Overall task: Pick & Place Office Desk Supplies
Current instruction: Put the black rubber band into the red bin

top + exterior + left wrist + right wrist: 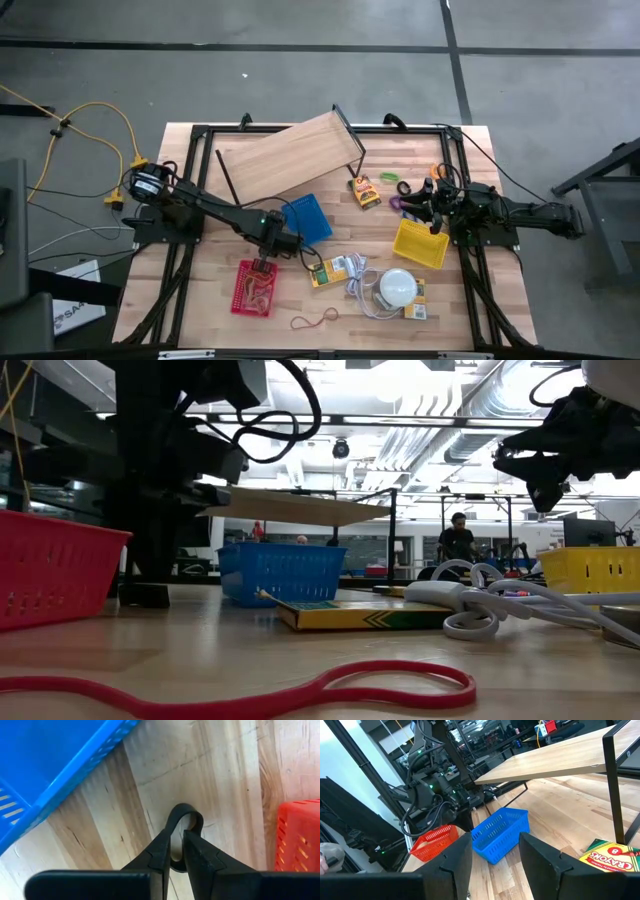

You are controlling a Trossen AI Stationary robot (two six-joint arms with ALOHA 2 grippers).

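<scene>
While the right gripper (495,865) waits partly open above the yellow basket (420,245), the left gripper (177,847) pinches a black rubber band (184,815) just above the table (225,765), between the blue basket (45,775) and red basket (299,835).

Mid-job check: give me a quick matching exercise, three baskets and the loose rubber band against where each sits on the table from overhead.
Things:
1. red basket
2. blue basket
3. yellow basket
4. rubber band

Places:
A. under the right gripper
B. near the front edge, apart from every basket
C. just below the left gripper
D. table centre, beside the tilted wooden shelf

Pairs: 1-C, 2-D, 3-A, 4-B
</scene>
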